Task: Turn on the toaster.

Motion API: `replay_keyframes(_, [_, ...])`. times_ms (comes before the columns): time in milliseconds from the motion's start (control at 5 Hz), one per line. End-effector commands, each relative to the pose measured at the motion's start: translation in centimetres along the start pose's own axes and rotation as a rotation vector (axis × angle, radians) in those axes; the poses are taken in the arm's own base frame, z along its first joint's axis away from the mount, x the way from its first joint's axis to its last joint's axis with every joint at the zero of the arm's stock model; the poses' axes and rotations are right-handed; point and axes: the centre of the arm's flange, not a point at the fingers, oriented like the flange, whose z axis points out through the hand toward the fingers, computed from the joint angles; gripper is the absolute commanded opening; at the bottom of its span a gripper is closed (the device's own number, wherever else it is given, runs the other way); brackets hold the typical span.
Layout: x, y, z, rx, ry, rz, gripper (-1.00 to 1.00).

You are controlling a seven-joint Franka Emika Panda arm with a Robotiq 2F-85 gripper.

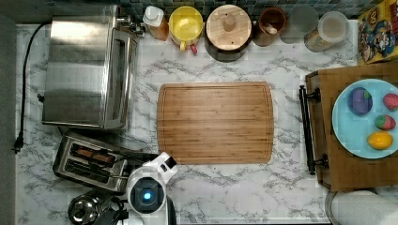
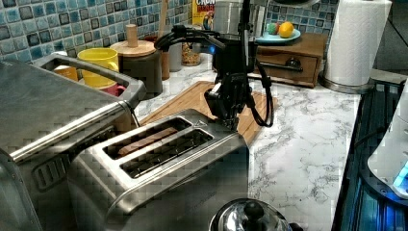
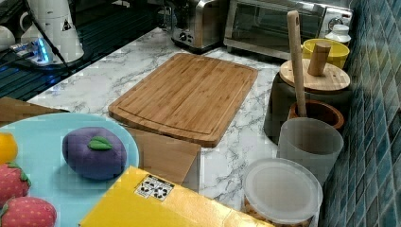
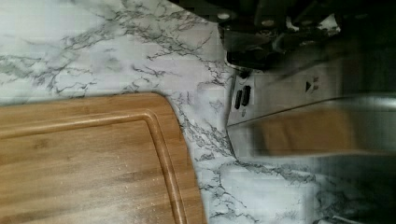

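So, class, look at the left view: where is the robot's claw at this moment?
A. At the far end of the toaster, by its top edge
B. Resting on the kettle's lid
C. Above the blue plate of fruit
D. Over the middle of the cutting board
A: in the left view the claw hangs at the far end of the toaster, just at its top edge, away from the cutting board middle.

Open marble worktop (image 1: 234, 187) lies along the top view's lower edge, to the right of the arm. The small stainless-steel pop-up toaster (image 1: 91, 161) is boxed in: large steel toaster oven (image 1: 87, 70) close above, round shiny steel kettle (image 1: 84, 208) just below, rectangular bamboo cutting board (image 1: 216, 123) flat alongside.
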Motion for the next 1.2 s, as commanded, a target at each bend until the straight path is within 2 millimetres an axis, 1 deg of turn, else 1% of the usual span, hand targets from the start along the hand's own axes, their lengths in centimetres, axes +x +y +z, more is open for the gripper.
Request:
replay_keyframes(200, [-7.95,11.86,12.44,-0.202,-0.239,0.049,-1.0])
replay_keyframes(1200, [-7.97,11.86,12.45,-0.202,-0.24,0.049,-1.0])
